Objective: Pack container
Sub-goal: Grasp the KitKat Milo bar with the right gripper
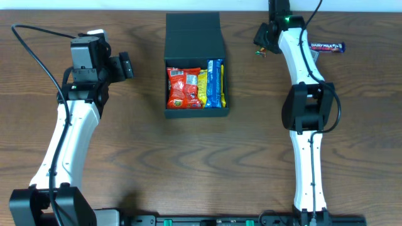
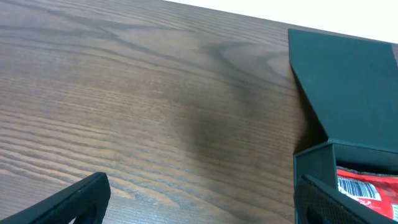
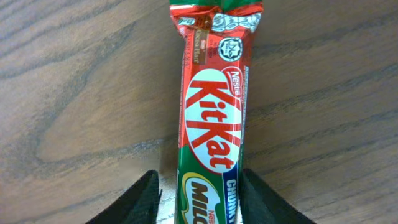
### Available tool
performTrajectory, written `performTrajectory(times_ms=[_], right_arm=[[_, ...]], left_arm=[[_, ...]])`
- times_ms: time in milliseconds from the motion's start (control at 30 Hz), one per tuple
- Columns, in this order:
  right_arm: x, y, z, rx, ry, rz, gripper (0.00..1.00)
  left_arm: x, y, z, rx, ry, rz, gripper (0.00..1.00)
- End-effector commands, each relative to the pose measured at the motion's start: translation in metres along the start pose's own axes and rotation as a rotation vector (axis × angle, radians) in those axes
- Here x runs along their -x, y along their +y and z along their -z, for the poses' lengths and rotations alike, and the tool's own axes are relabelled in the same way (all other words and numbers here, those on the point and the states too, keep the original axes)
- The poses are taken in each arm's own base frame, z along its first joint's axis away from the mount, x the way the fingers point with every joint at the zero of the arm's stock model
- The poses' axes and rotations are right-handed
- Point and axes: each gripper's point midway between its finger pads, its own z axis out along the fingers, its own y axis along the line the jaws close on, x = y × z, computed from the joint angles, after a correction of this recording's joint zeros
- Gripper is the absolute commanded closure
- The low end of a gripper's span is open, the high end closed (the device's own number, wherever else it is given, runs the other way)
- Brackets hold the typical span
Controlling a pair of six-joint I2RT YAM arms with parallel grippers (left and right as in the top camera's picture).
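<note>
The container (image 1: 196, 113) is a black box at the table's top middle, its flap lid (image 1: 193, 34) open toward the back. It holds a red packet (image 1: 183, 88), a yellow packet (image 1: 202, 88) and a blue bar (image 1: 215, 83). Its corner and lid show in the left wrist view (image 2: 348, 81). My right gripper (image 3: 199, 205) is open and straddles a red and green KitKat bar (image 3: 213, 118) lying on the table; the right finger touches it, the left finger stands apart. My left gripper (image 2: 205, 211) is open and empty, left of the box.
A purple Dairy Milk bar (image 1: 328, 46) lies at the back right, beside the right arm. The right gripper (image 1: 265, 36) is near the table's far edge. The left gripper (image 1: 124, 65) hovers over bare wood.
</note>
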Motion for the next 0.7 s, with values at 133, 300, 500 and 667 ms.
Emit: performTrajectory(times_ms=[133,300,500,667], right_arm=[[-0.009,-0.015,-0.017,-0.024,0.044,-0.009,0.73],[-0.011,-0.015,-0.016,-0.023,0.053,0.010,0.77],[-0.004,-0.010,0.003,-0.003,0.043,0.098,0.79],[0.017,0.002,0.059,0.027,-0.016,0.194,0.81]], left_arm=[[-0.004,0.002,-0.003,0.002,0.013,-0.001,0.05],[-0.004,0.002,-0.003,0.002,0.013,-0.001,0.05],[-0.004,0.002,-0.003,0.002,0.013,-0.001,0.05],[-0.004,0.002,-0.003,0.001,0.013,-0.001,0.05]])
